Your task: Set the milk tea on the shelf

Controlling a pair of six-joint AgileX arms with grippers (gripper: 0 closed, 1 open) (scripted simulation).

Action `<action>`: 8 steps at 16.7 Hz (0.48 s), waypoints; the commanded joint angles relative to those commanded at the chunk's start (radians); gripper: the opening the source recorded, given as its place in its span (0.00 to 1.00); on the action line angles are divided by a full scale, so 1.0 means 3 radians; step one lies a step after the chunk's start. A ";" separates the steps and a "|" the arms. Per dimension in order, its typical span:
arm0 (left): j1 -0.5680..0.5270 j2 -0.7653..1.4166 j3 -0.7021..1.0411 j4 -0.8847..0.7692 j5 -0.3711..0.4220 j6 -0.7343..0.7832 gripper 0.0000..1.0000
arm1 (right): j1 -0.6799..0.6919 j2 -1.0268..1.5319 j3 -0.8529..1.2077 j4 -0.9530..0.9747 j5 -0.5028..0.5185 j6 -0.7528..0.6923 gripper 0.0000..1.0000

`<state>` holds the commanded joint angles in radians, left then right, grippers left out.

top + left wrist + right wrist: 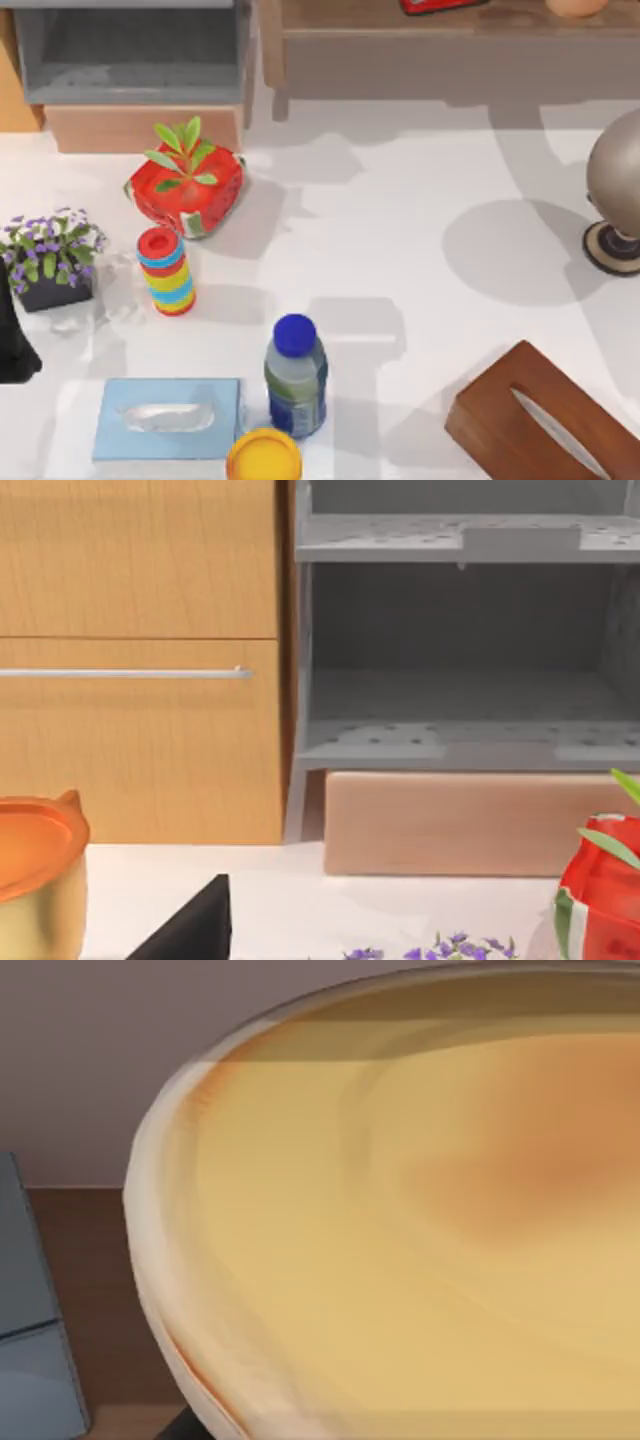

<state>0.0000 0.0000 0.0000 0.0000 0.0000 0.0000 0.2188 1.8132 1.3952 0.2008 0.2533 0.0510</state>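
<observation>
The milk tea [577,6] stands on the shelf [380,30] at the far right of the table, its rounded tan-orange form cut off by the top view's upper edge. Up close its creamy yellow top [420,1250] has an orange tinge. The shelf is a long tan-brown wooden plank with a thick front edge.

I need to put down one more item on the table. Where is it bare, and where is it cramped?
Bare: the white tabletop from the red planter across to the grey lamp, and between the bottle and brown tissue box. Cramped: the left side, around the flowers, ring stack, blue tissue box and yellow lid.
</observation>
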 joint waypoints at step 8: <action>0.0000 0.0000 0.0000 0.0000 0.0000 0.0000 1.00 | -0.0066 -0.0038 0.0111 -0.0146 -0.0100 -0.0006 0.00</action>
<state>0.0000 0.0000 0.0000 0.0000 0.0000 0.0000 0.1991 1.8017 1.4286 0.1571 0.2232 0.0491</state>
